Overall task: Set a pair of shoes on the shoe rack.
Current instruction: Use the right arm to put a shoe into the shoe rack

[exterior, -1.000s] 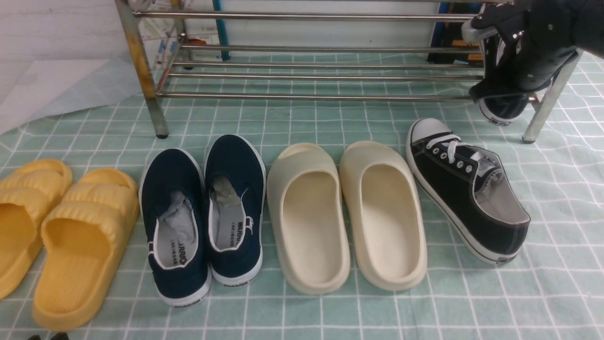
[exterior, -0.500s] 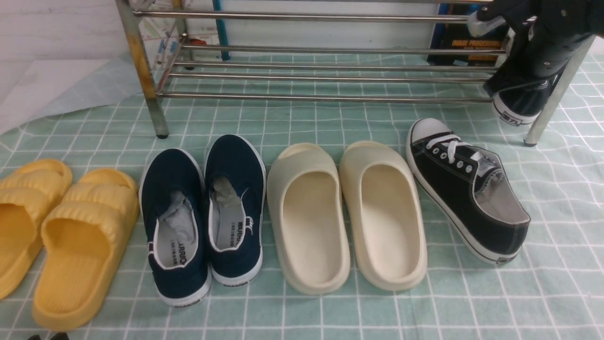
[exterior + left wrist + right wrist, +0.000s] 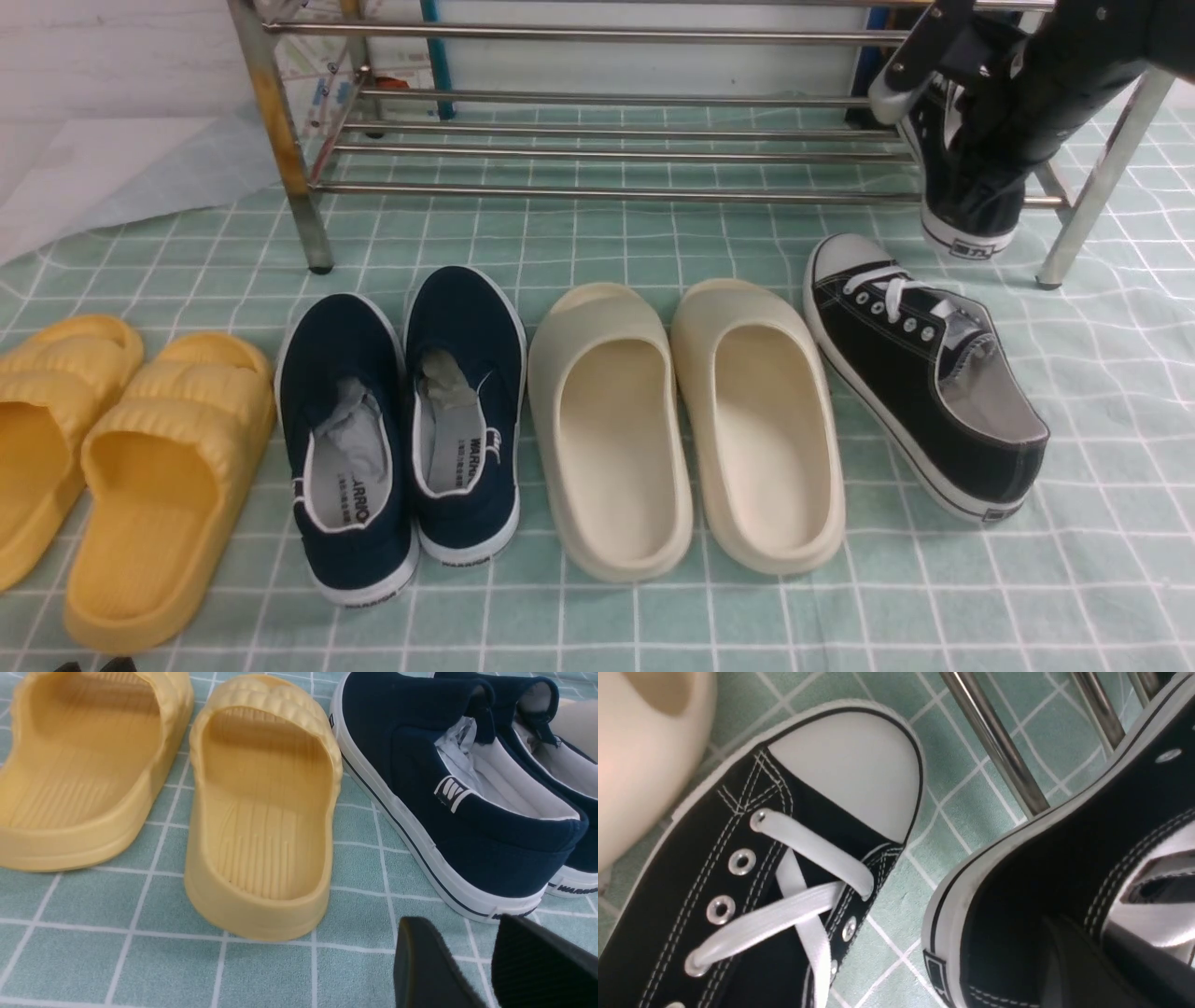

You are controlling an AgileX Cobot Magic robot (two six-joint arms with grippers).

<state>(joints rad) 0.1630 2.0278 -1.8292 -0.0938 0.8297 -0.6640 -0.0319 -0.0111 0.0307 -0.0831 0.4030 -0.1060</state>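
Gripper (image 3: 977,140) on right, clamped on black sneaker (image 3: 971,219), heel down

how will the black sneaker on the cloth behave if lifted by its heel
Probably light: the black sneaker is thin canvas. Its soft collar may fold when pinched; the rubber sole should stay stiff. It may hang tilted, like the held sneaker.

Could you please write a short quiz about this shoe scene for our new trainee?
1. True or false: the lifted black sneaker hangs heel-down at the right end of the shoe rack.
2. Which pair lies between the navy slip-ons and the black sneaker on the cloth? A. yellow slides B. cream slides C. no pair
3. Fill in: the ___ gripper holds the lifted black sneaker.
Key: 1 true; 2 B; 3 right gripper.
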